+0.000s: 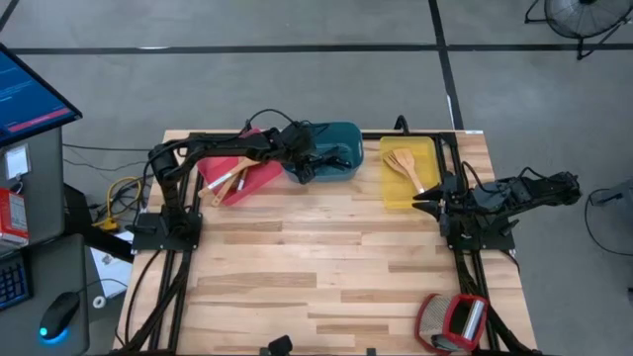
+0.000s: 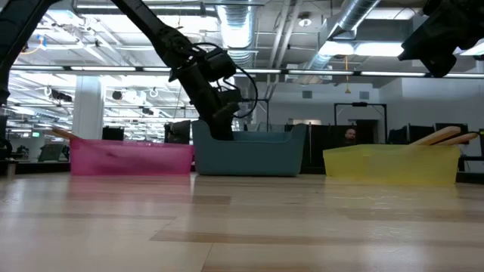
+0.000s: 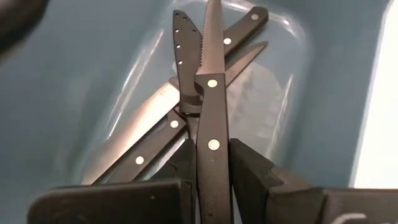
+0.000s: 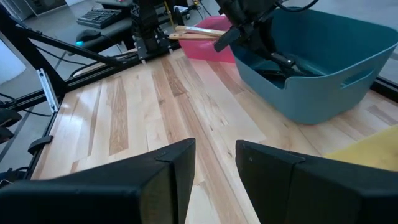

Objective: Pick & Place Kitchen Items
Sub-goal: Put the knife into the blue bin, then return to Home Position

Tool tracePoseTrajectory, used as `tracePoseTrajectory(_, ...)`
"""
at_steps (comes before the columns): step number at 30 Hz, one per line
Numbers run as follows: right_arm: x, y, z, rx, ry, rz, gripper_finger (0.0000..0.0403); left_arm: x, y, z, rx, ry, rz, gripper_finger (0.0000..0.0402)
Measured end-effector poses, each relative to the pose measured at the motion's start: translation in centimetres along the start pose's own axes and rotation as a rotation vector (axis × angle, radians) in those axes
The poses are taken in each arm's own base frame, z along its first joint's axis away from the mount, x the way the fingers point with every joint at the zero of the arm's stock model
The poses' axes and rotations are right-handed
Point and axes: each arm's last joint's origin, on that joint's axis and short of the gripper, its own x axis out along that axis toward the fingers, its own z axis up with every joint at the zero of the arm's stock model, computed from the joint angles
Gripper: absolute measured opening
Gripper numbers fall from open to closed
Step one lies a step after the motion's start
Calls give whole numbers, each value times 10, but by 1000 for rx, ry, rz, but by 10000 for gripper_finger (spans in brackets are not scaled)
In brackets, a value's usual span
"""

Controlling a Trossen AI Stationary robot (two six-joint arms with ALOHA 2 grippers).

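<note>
Left wrist view: left end effector (image 3: 212, 171) clamped on black-handled knife (image 3: 211, 118) above other knives (image 3: 146, 134) inside teal tray (image 3: 68, 81); right end effector (image 4: 215, 163) fingers apart, holding nothing, beside yellow tray (image 1: 407, 178).

We see even, bright overhead light; ceiling strips (image 2: 227, 34) at twelve o'clock glare in the low view. Knife blades (image 3: 140, 121) gleam, the nearest fingers (image 3: 249, 168) blur, and shadows on the table (image 1: 326, 257) stay soft.

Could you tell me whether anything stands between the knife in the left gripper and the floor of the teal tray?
Yes: other knives lie crossed on the teal tray floor beneath the knife held by the left gripper.
</note>
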Motion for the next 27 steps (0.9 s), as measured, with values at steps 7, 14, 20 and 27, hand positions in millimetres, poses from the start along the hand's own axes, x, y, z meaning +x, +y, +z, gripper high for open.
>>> tracePoseTrajectory(7, 0, 0, 0, 0, 0, 0, 126, 0, -1, 0, 5, 1, -2, 66)
tracePoseTrajectory(14, 0, 0, 0, 1, 0, 0, 126, 0, -2, 1, 40, -6, -12, 121)
tracePoseTrajectory(20, 0, 0, 0, 2, 0, 0, 126, -24, -5, 12, 43, -84, -14, 180)
tracePoseTrajectory(27, 0, 0, 0, 2, 0, 0, 126, -146, -15, 40, 57, -415, -25, 184)
